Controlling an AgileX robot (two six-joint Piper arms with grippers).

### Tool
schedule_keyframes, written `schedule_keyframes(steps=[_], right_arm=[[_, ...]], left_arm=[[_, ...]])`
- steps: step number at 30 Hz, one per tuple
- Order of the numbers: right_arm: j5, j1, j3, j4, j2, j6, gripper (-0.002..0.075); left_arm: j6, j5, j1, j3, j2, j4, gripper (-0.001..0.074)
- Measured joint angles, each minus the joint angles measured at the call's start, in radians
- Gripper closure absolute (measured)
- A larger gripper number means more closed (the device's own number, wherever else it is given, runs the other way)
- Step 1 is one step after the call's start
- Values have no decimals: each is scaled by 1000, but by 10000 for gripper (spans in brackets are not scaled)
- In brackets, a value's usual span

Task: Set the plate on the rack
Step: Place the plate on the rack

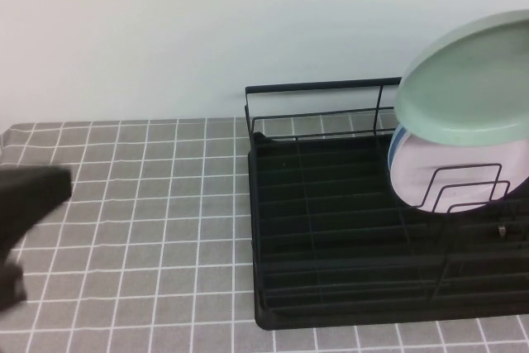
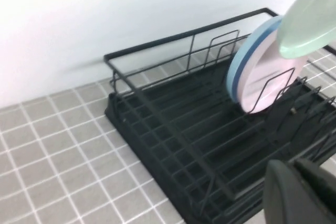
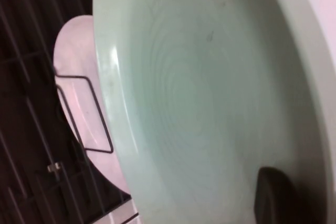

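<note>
Right wrist view: right gripper [image 3: 275, 195] shows only as one dark finger lying on the plate [image 3: 210, 93] at lower right of the frame, so it looks clamped on the rim. High view: the plate hangs at upper right, tilted, partly out of frame, over the rack [image 1: 331, 229] and just above the pink plate [image 1: 463, 175] and light blue plate [image 1: 397, 148] standing in the dividers [image 1: 463, 183]. Key relation: free slots lie below and toward frame bottom from the plate; it needs turning on edge to drop in. Left gripper [image 1: 25, 212] sits at left edge, well apart; finger state, cannot tell.
</note>
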Motion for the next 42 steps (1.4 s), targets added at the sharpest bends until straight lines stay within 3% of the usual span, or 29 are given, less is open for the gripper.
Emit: schedule_keyframes(steps=[6, 7, 10, 13, 14, 17, 18, 23, 24, 42], right_arm=[[-20, 0, 49, 41, 0, -104, 644], [-55, 1, 101, 41, -6, -117, 726], [-78, 0, 146, 42, 8, -125, 726], [-224, 1, 250, 16, 1, -121, 726], [-194, 0, 246, 27, 12, -125, 644], [-263, 0, 307, 17, 12, -119, 644], [-334, 1, 322, -7, 1, -111, 726], [-361, 1, 321, -7, -19, -111, 726], [-363, 1, 321, -9, -30, -111, 644], [-344, 0, 320, -9, -69, -96, 644]], left_arm=[[-11, -23, 0, 83, -68, 12, 734], [-11, -21, 0, 83, -68, 15, 734], [-11, -34, 0, 83, -68, 12, 734], [-11, -42, 0, 83, -68, 12, 735], [-11, -42, 0, 83, -68, 12, 735], [-6, -45, 0, 83, -68, 12, 734], [-6, -45, 0, 83, -68, 12, 734], [-8, -53, 0, 83, -68, 5, 734], [-8, -54, 0, 83, -68, 5, 734], [-20, -67, 0, 83, -68, -21, 734]])
